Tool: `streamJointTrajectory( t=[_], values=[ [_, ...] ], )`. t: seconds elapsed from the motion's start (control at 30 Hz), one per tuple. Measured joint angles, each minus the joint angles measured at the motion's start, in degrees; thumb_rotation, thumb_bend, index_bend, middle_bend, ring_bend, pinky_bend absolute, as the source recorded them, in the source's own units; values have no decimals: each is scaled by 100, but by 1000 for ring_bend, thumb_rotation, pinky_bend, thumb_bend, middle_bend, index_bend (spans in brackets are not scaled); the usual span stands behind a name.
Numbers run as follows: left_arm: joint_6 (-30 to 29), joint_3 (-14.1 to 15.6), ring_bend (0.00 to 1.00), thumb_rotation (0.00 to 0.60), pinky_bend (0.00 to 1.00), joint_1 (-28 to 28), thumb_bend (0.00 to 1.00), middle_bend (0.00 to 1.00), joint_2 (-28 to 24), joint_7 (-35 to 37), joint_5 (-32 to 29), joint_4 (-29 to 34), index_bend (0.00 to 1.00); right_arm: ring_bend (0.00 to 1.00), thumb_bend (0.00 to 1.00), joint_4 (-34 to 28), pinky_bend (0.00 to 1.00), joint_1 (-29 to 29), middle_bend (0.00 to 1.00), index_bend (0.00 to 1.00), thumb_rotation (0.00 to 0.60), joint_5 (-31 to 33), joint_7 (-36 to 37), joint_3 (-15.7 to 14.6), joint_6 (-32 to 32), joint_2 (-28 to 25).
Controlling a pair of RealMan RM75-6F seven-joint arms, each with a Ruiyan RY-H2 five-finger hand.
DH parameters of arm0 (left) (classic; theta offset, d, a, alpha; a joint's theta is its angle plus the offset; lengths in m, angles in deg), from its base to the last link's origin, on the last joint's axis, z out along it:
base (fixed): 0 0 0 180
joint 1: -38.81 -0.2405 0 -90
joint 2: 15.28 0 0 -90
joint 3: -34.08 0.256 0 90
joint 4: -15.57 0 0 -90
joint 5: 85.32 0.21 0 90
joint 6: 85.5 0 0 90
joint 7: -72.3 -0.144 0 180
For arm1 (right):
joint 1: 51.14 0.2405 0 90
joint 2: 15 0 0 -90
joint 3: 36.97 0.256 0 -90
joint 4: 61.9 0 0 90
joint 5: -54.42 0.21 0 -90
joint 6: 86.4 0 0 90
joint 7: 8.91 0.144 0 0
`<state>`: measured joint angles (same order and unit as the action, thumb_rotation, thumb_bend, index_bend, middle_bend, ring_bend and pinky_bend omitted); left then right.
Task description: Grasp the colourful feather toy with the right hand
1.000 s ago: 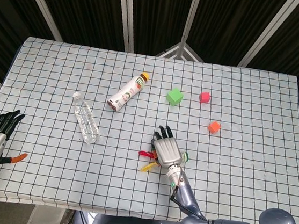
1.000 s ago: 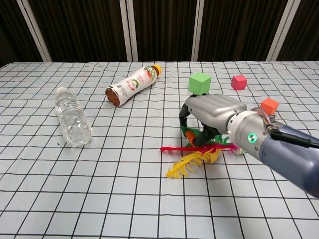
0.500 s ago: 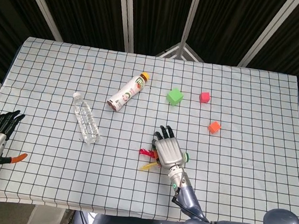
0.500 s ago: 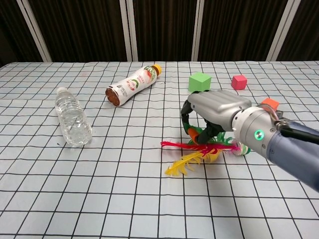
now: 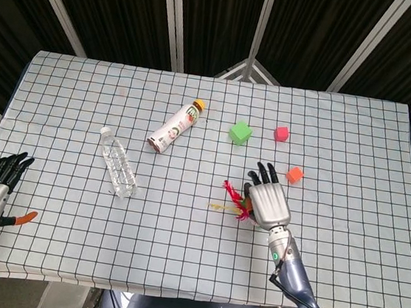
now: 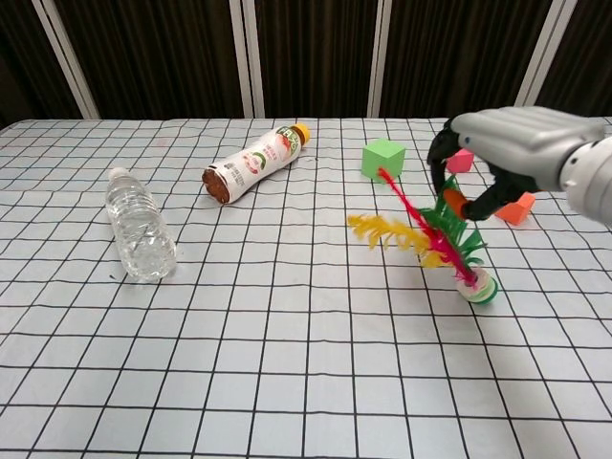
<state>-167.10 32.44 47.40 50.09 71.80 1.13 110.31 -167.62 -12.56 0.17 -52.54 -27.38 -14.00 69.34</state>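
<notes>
Feather toy (image 6: 430, 239) tilted, feathers up-left

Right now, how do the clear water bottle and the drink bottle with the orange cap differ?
The clear water bottle is see-through with a white cap; the drink bottle is opaque, with a printed label and an orange cap. The water bottle lies further left and nearer the robot; the drink bottle lies further back, near the green cube. Their caps point different ways. Both lie on their sides on the checked cloth, untouched by either hand.
</notes>
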Motion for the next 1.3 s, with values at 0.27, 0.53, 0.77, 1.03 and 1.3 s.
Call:
streamJointTrajectory(
  t=[0.27,0.53,0.77,1.03,1.3],
  values=[
    [32,14,0,600,0,-8,0,0,-4,-42,-39,60,0,0,601,-453,0,-377,244,550,600,-204,395,-74,227,-823],
    [-25,32,0,600,0,-27,0,0,41,-130,16,53,0,0,600,-591,0,-692,239,426,600,-388,754,-239,306,-1283],
    [-64,35,0,600,0,-37,0,0,60,-158,49,46,0,0,489,-756,0,-905,74,8,600,-639,1007,-326,409,-1601],
    [-157,28,0,600,0,-68,0,0,54,-147,84,6,0,0,454,-884,0,-1346,0,0,600,-1429,1295,-555,912,-2006],
    [-299,33,0,600,0,-112,0,0,93,-219,186,-128,0,0,412,-172,0,-2320,0,0,600,-2374,2119,-1178,1862,-2412]
  ],
)
